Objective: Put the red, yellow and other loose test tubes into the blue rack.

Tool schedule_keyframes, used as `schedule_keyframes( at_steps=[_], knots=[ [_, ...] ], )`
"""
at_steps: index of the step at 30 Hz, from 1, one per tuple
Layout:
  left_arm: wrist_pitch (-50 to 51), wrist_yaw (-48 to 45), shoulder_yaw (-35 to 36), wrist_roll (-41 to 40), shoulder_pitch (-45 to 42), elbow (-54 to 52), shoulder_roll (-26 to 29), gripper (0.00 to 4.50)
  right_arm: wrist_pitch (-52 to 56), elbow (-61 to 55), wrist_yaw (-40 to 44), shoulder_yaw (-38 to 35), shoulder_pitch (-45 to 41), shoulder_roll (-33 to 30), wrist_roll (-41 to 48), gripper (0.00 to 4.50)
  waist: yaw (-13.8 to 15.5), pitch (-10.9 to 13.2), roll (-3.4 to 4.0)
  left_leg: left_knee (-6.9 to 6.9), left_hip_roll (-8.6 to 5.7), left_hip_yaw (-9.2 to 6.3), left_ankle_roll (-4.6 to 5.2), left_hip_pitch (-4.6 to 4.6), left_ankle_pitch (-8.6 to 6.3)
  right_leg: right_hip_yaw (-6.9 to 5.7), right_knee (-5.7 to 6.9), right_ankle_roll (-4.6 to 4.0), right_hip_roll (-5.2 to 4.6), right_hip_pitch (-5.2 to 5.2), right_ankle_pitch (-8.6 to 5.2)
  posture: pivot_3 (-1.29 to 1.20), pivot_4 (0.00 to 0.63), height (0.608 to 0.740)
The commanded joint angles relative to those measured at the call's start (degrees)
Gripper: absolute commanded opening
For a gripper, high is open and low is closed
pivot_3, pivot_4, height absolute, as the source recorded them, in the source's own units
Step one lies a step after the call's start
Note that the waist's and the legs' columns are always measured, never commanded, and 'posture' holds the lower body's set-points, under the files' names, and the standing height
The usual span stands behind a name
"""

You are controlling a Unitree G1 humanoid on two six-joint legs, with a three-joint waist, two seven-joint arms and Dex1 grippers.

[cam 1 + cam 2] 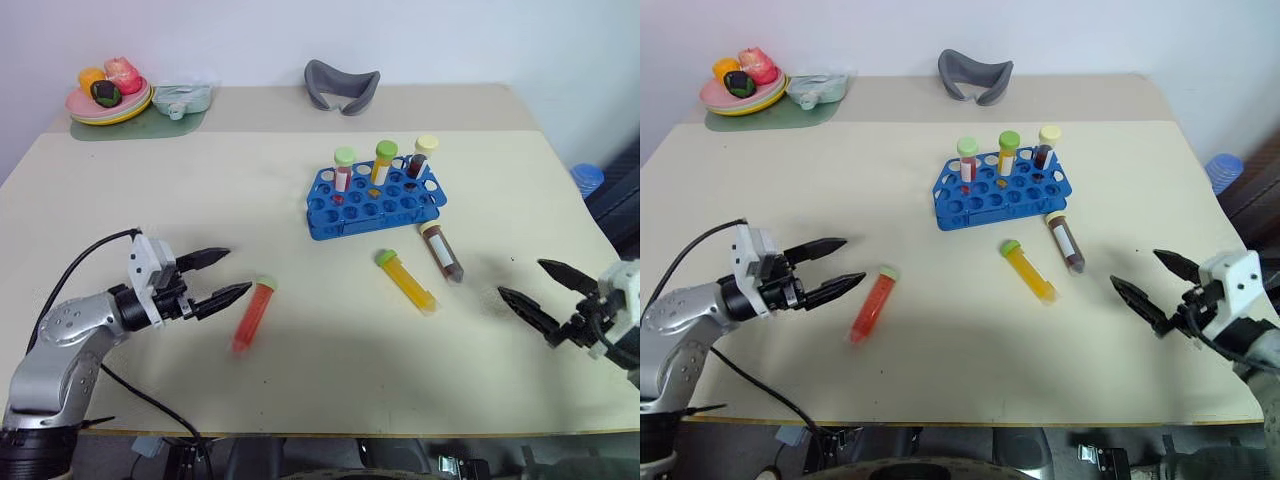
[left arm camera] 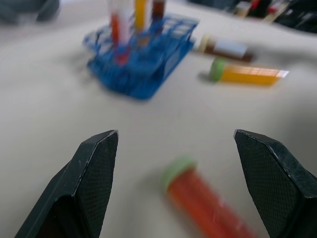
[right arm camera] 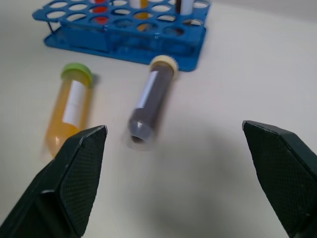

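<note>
three tubes already stand in the blue rack (image 1: 375, 201), but the red tube (image 1: 252, 313), yellow tube (image 1: 408, 281) and brown tube (image 1: 442, 251) lie loose at its 7, 6 and 5 o'clock, with the left gripper (image 1: 222, 277) and right gripper (image 1: 533, 288) both spread wide and empty.

Open desk in front, clutter at the back

The near half of the desk (image 1: 300, 390) is bare between the left gripper (image 1: 222, 276) and the right gripper (image 1: 530, 290), both spread wide; three lying tubes break it: a red tube (image 1: 252, 314) just off the left gripper's tips, a yellow tube (image 1: 408, 282) and a brown tube (image 1: 443, 253) near the middle, apart from each other. The blue rack (image 1: 375, 200) with three upright tubes stands behind them. A plate of toys (image 1: 108, 95) and a grey curved piece (image 1: 342, 85) sit along the far edge.
</note>
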Motion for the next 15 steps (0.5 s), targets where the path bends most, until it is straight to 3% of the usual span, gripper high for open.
schedule_keyframes(
  at_steps=[1, 8, 15],
  knots=[
    [0.96, -4.26, -1.56, -2.95, -3.33, -1.99, 1.41, 3.79, 12.29, -2.24, -5.48, 4.35, -7.86, -6.81, 0.24, 4.5, -0.18, 0.0, 0.0, -0.01, 0.0, 0.0, 0.0, 0.0, 0.0, 0.0, 0.0, 0.0, 0.0, 0.0, 0.0, 0.0, 0.15, 0.74],
    [-1.76, -13.33, -5.47, -0.35, -7.81, 1.81, 4.75, 3.79, 33.86, 2.55, -13.19, 18.63, -30.46, -12.9, -1.42, 4.5, 0.0, 0.03, 0.07, -0.02, 0.01, 0.01, 0.12, -0.06, -0.07, 0.0, 0.03, -0.02, 0.03, -0.14, 0.0, 0.0, 0.15, 0.74],
    [-3.25, -13.83, -6.95, 0.65, -10.02, 4.66, 2.93, 3.79, 54.95, 13.93, -18.53, 27.41, -51.03, -8.28, -3.24, 4.5, -0.09, 0.04, 0.05, 0.01, 0.01, 0.02, 0.15, -0.29, -0.08, -0.03, -0.04, -0.01, -0.02, -0.32, 0.02, 0.0, 0.15, 0.74]
  ],
)
